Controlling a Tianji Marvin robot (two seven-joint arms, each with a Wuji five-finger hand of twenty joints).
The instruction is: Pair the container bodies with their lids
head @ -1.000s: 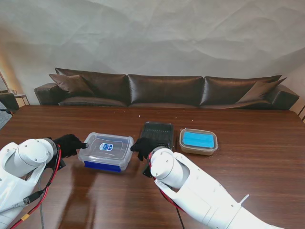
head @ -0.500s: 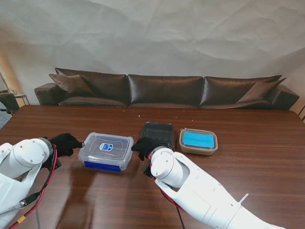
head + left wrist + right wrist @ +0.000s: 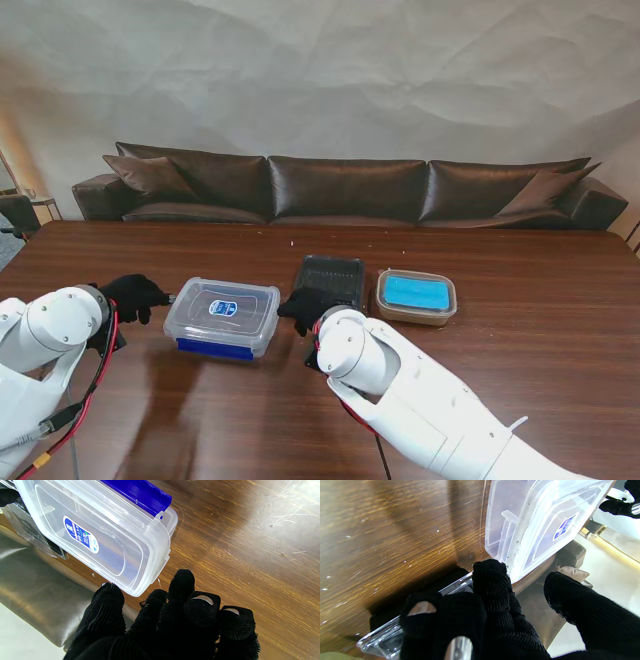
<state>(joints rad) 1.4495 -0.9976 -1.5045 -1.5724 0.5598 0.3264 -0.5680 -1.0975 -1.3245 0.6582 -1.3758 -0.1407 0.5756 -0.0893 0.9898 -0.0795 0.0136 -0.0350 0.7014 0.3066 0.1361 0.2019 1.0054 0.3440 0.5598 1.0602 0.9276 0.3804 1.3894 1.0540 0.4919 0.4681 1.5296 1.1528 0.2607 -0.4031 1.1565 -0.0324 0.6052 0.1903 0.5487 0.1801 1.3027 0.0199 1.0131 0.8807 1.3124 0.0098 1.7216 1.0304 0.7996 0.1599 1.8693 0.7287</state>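
left hand [image 3: 134,296]: mine, empty, fingers loosely apart, just left of clear lidded container [image 3: 222,317]
right hand [image 3: 303,307]: fingertip touching its right edge, holding nothing

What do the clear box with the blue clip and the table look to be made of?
The clear box looks like translucent, slightly frosted plastic: the table shows through its walls and lid, with moulded ridges and a glossy blue clip. The table looks like dark wood or veneer, grain visible, semi-gloss, finely scratched; which of the two I cannot tell.
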